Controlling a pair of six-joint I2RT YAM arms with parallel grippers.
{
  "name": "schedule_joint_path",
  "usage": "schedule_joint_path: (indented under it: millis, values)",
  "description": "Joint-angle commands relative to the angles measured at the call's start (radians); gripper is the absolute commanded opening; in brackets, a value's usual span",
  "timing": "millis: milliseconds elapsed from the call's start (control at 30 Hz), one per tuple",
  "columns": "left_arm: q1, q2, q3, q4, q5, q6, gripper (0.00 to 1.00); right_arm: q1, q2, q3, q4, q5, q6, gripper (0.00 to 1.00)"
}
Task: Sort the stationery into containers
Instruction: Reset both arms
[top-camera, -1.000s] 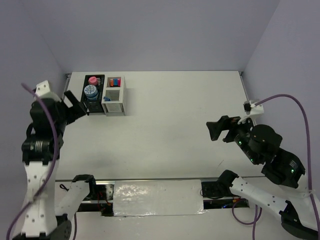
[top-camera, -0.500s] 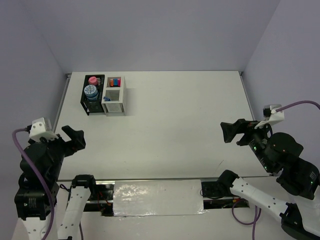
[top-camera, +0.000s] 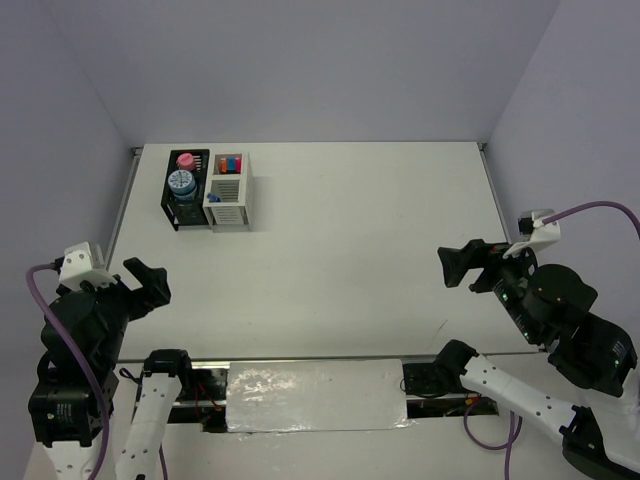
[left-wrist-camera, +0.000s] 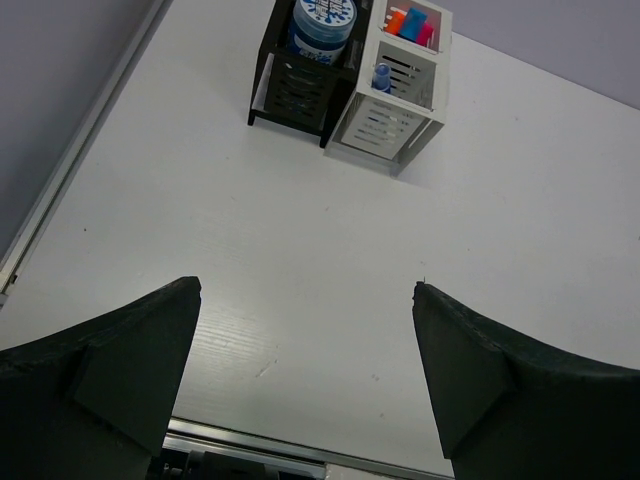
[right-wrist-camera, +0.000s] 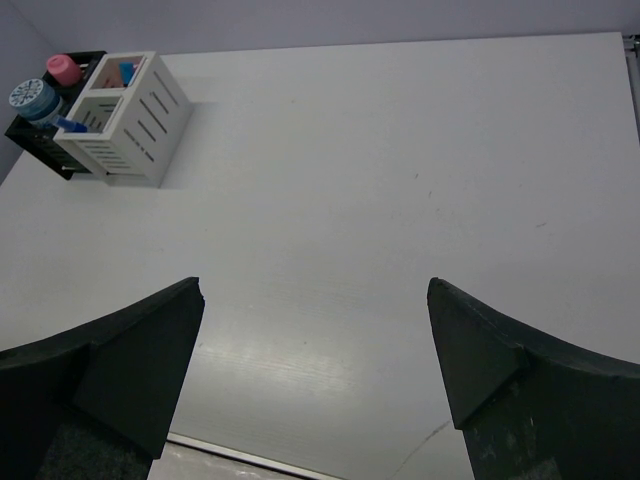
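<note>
The joined boxes stand at the table's far left. The black box (top-camera: 186, 210) holds a light-blue patterned tin (top-camera: 181, 181) and the pink-capped bottle (top-camera: 185, 160). The white box (top-camera: 229, 208) holds the highlighters, whose pink, orange and blue caps (top-camera: 230, 162) show at its top. In the left wrist view the tin (left-wrist-camera: 324, 20), the caps (left-wrist-camera: 411, 22) and the blue-capped tube (left-wrist-camera: 381, 77) show inside the boxes. My left gripper (top-camera: 150, 280) is open and empty, near the left front. My right gripper (top-camera: 457, 265) is open and empty, at the right.
A metal rail (top-camera: 320, 360) runs along the table's near edge, with a foil-covered plate (top-camera: 315, 395) below it. Purple walls close in the table at the back and sides. Cables (top-camera: 590, 210) loop off both wrists.
The left arm pulled back from the boxes to the near left edge. The right arm drew back to the right, then shifted slightly. Both grippers stayed open and empty.
</note>
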Motion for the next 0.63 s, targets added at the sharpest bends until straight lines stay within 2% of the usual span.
schedule_joint_path:
  millis: [0,600]
  values:
    - [-0.005,0.019,0.022,0.013,-0.016,0.011,0.99,-0.003,-0.003,-0.004,0.026,0.006,-0.013,1.0]
    - [-0.005,0.001,-0.002,0.017,-0.047,-0.001,0.99,-0.003,-0.021,-0.048,0.056,-0.013,0.022,1.0]
